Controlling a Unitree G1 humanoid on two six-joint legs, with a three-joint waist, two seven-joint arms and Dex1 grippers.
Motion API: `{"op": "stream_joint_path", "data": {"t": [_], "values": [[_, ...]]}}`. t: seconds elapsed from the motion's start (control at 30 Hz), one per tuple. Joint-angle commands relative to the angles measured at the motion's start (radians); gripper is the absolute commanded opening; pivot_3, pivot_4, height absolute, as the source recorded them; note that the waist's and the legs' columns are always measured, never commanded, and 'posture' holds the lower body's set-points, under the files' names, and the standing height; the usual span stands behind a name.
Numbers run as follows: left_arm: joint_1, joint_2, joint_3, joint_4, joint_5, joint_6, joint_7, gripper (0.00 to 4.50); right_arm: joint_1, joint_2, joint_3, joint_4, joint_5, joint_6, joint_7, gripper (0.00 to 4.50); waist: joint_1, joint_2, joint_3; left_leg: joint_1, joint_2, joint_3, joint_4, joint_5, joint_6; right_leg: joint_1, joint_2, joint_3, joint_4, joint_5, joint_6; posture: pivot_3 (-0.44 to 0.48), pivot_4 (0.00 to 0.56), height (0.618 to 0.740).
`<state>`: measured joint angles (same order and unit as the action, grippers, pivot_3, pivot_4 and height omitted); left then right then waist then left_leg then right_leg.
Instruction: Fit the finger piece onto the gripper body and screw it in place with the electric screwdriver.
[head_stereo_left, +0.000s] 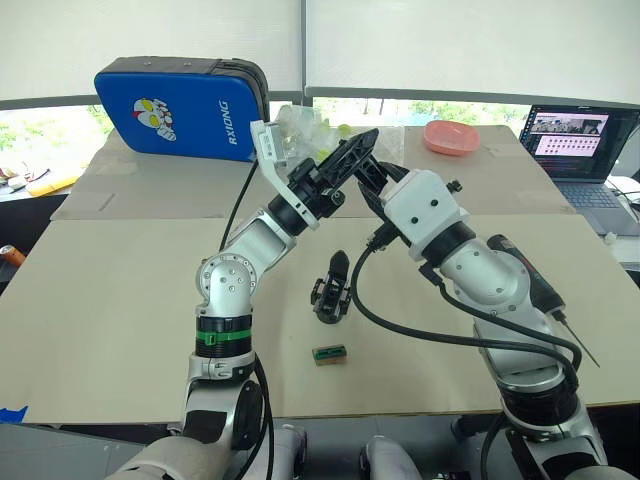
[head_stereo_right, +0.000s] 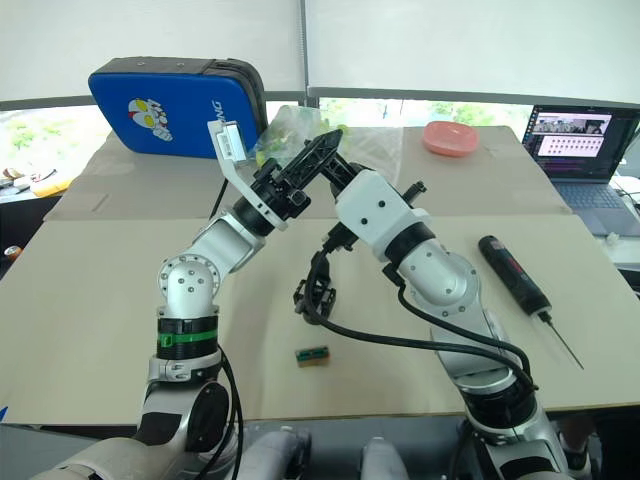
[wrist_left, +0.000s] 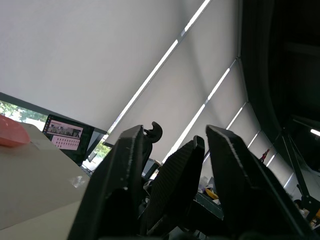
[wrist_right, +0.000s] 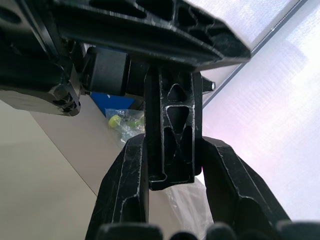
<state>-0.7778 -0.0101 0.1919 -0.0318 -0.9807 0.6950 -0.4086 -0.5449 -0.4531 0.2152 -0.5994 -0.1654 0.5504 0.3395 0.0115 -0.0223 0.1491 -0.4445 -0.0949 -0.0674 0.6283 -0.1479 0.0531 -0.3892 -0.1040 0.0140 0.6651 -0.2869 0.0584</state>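
Both arms are raised and meet above the middle of the table. The finger piece (wrist_right: 172, 120), a black ribbed wedge, sits between the fingers of my right gripper (wrist_right: 172, 150), which is shut on it. My left gripper (wrist_left: 176, 137) is closing on the finger piece (wrist_left: 175, 180); its fingers cross over the right gripper's (head_stereo_left: 362, 150). The gripper body (head_stereo_left: 332, 288) stands on the table below them, untouched. Near the table's right edge lies the electric screwdriver (head_stereo_right: 513, 272), its thin bit pointing toward me.
A small green-brown block (head_stereo_left: 329, 353) lies in front of the gripper body. At the back stand a blue case (head_stereo_left: 180, 110), a clear plastic bag (head_stereo_left: 300, 125) and a pink bowl (head_stereo_left: 450, 137). A laptop (head_stereo_left: 575, 140) is open at the far right.
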Motion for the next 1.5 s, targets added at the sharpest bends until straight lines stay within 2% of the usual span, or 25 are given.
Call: {"op": "stream_joint_path", "data": {"t": [0.03,0.17,0.23,0.33,0.43,0.47,0.57,0.67,0.77,0.83,0.97,1.17,1.5], "values": [[-0.006,-0.006,-0.009,-0.044,-0.020,-0.004,-0.002,0.09,-0.012,0.008,-0.022,-0.048,-0.015,-0.006,0.003,1.11,0.000,0.000,0.000,0.000,0.000,0.000,0.000,0.000,0.000,0.000,0.000,0.000,0.000,0.000,0.000,0.000,0.150,0.740],[-0.013,-0.012,0.001,-0.034,-0.018,-0.018,0.001,0.10,-0.008,0.028,-0.046,-0.064,0.007,0.007,0.008,1.11,0.001,0.000,0.000,0.000,0.000,0.000,0.000,0.000,0.000,0.000,0.000,0.000,0.000,0.000,0.000,0.000,0.150,0.740],[-0.021,-0.015,0.010,-0.026,-0.020,-0.029,0.003,0.10,-0.005,0.026,-0.061,-0.078,0.021,0.011,0.023,2.13,0.002,0.000,0.000,0.000,0.000,0.000,0.000,0.000,0.000,0.000,0.000,0.000,0.000,0.000,0.000,0.000,0.150,0.740],[-0.041,0.000,0.026,-0.005,-0.022,-0.035,-0.013,0.10,0.008,-0.008,-0.121,-0.106,0.089,0.025,0.095,3.14,0.002,0.000,0.000,0.000,0.000,0.000,0.000,0.000,0.000,0.000,0.000,0.000,0.000,0.000,0.000,0.000,0.150,0.740],[-0.075,0.055,0.040,0.037,-0.021,-0.025,-0.070,0.10,0.018,-0.096,-0.253,-0.137,0.246,0.045,0.247,4.25,0.002,0.000,0.000,0.000,0.000,0.000,0.000,0.000,0.000,0.001,0.000,-0.001,-0.001,0.000,0.000,0.000,0.150,0.740],[-0.088,0.078,0.044,0.054,-0.025,-0.015,-0.094,0.10,0.012,-0.117,-0.302,-0.136,0.302,0.077,0.278,4.47,0.001,0.000,0.000,0.000,0.000,0.000,0.000,0.000,0.000,0.001,0.000,-0.001,-0.001,0.000,0.000,0.000,0.150,0.740],[-0.130,0.207,0.035,0.111,-0.061,0.097,-0.239,0.10,-0.050,-0.219,-0.472,-0.112,0.554,0.275,0.416,4.50,-0.001,0.000,0.000,0.000,0.000,0.000,-0.001,0.000,0.000,0.001,0.001,0.000,-0.001,0.000,0.000,0.000,0.150,0.740],[-0.152,0.336,-0.013,0.138,-0.064,0.188,-0.414,0.10,-0.126,-0.274,-0.574,-0.084,0.828,0.542,0.461,4.50,-0.010,0.000,0.001,0.000,0.001,0.000,-0.002,0.000,0.001,0.000,0.001,0.000,-0.001,0.000,0.000,0.000,0.150,0.740],[-0.180,0.449,-0.091,0.152,-0.041,0.262,-0.598,0.10,-0.172,-0.316,-0.614,-0.040,1.065,0.798,0.483,4.50,-0.012,0.000,0.001,0.001,0.002,0.000,-0.003,0.000,0.001,0.001,0.001,0.000,-0.002,-0.001,-0.002,0.000,0.150,0.740],[-0.195,0.480,-0.133,0.154,-0.022,0.279,-0.671,0.10,-0.189,-0.316,-0.609,-0.013,1.136,0.903,0.454,4.50,-0.010,0.000,0.001,0.000,0.002,0.000,-0.004,-0.001,0.001,0.001,-0.003,0.000,-0.002,-0.001,-0.002,0.000,0.150,0.740],[-0.209,0.491,-0.189,0.135,0.003,0.290,-0.755,0.10,-0.211,-0.274,-0.569,0.019,1.209,1.030,0.372,4.50,-0.003,0.000,0.001,-0.001,0.001,0.000,-0.003,-0.001,0.002,0.000,-0.008,0.001,-0.003,-0.001,-0.002,0.000,0.150,0.740],[-0.164,0.490,-0.242,0.057,0.031,0.307,-0.779,0.10,-0.246,-0.098,-0.536,0.088,1.355,1.064,0.192,4.50,-0.008,0.000,0.001,-0.002,0.002,0.000,-0.003,-0.001,0.002,-0.002,-0.009,0.004,-0.003,-0.001,-0.002,0.000,0.150,0.740],[-0.149,0.501,-0.270,0.031,0.078,0.304,-0.812,0.10,-0.268,-0.103,-0.463,0.180,1.619,1.029,-0.035,4.50,-0.013,0.000,0.001,-0.002,0.001,0.000,-0.003,-0.001,0.002,-0.002,-0.009,0.003,-0.002,-0.001,-0.002,0.000,0.150,0.740]]}}
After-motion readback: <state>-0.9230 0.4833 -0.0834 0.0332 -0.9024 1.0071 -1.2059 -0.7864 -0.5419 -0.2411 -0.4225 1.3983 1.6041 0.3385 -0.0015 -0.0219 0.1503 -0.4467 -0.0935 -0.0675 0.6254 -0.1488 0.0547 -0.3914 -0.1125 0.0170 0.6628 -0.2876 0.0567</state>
